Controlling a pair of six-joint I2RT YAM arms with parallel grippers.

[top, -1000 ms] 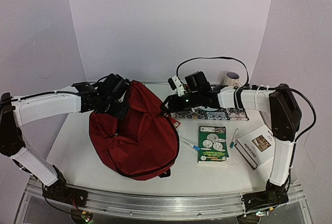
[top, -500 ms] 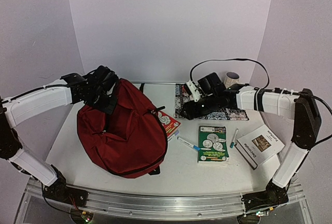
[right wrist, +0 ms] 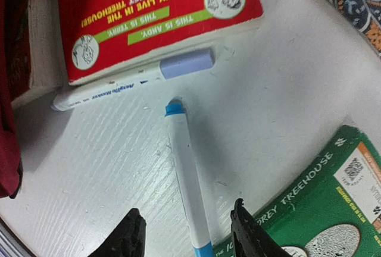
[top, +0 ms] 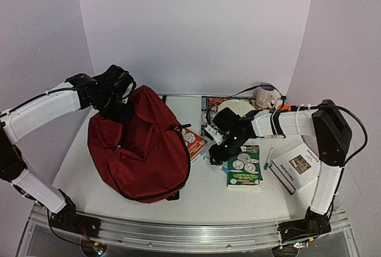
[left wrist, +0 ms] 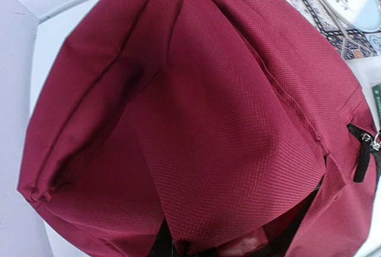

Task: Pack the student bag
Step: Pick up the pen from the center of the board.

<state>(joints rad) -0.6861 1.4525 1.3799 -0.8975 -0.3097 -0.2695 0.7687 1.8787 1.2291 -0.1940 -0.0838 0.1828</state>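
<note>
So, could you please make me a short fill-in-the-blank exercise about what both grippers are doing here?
The left gripper grips the top of the dark red fabric backpack with jaws ___.
The right gripper stands open over a white pen with a ___ cap.
That pen lies between the red paperback book and a paperback book whose cover is ___.
Missing words: shut; blue; green.

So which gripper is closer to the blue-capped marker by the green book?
Right. The right gripper hangs open directly over the marker; the left gripper is far off, clamped on the backpack's top.
</note>
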